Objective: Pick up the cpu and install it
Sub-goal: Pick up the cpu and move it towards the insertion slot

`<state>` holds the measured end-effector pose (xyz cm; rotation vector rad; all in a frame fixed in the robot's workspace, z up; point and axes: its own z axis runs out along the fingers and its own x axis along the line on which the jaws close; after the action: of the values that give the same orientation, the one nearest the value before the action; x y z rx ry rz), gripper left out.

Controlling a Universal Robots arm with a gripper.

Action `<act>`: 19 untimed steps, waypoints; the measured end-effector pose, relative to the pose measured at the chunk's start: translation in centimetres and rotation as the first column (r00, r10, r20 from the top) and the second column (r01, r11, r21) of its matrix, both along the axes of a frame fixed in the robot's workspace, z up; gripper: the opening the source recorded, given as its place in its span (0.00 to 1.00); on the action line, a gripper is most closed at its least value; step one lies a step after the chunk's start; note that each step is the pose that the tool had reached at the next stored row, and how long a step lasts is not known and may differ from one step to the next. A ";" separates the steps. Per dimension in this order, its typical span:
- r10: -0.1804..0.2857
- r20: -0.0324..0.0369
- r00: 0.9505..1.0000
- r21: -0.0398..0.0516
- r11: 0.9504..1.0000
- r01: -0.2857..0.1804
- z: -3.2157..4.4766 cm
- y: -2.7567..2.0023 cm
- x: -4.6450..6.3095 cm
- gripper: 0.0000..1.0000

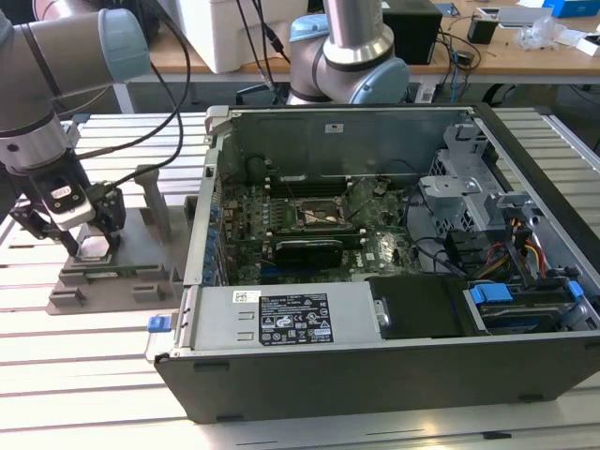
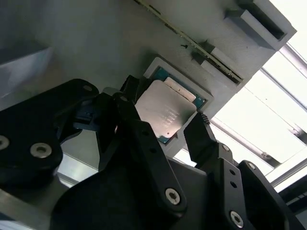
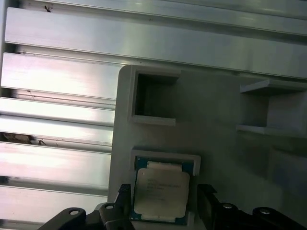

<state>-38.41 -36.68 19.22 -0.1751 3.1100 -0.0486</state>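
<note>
- Black gripper (image 3: 163, 205) stands released, one finger on each side of the cpu (image 3: 160, 190). A thin gap shows at both edges in the first wrist view, and nothing is clamped.
- The cpu lies silvery side up in a shallow pocket (image 3: 165, 157) of the grey plastic fixture (image 3: 216, 124), seated flat as far as I can judge.
- Step in hand, by my reading: the pick-up, at the point of lining up around the chip. Installing is not yet begun.
- The grasp calls for closing evenly on two opposite edges and then a straight lift, since the pocket walls hug the chip closely.
- A deeper square recess (image 3: 153, 120) beside that pocket holds nothing.
- The fixture rests on the slatted aluminium surface (image 1: 94, 375), to the exterior view's left of the open computer case (image 1: 403, 375).
- The case holds the motherboard (image 1: 248, 258) with its socket (image 1: 319, 216), well apart from the gripper. Whether the socket stands ready I cannot tell.
</note>
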 end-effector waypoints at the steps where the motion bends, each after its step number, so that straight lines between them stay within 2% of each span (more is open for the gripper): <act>1: 0.000 0.000 1.000 0.000 1.000 0.000 -0.03 0.05 0.0 0.66; 7: 0.000 0.000 1.000 0.007 1.000 0.000 -0.16 0.45 -0.2 0.66; 19: -0.003 -0.001 1.000 0.010 1.000 0.003 -0.60 0.48 -0.5 0.66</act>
<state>-38.90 -36.20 18.62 -0.1700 3.1106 -0.0333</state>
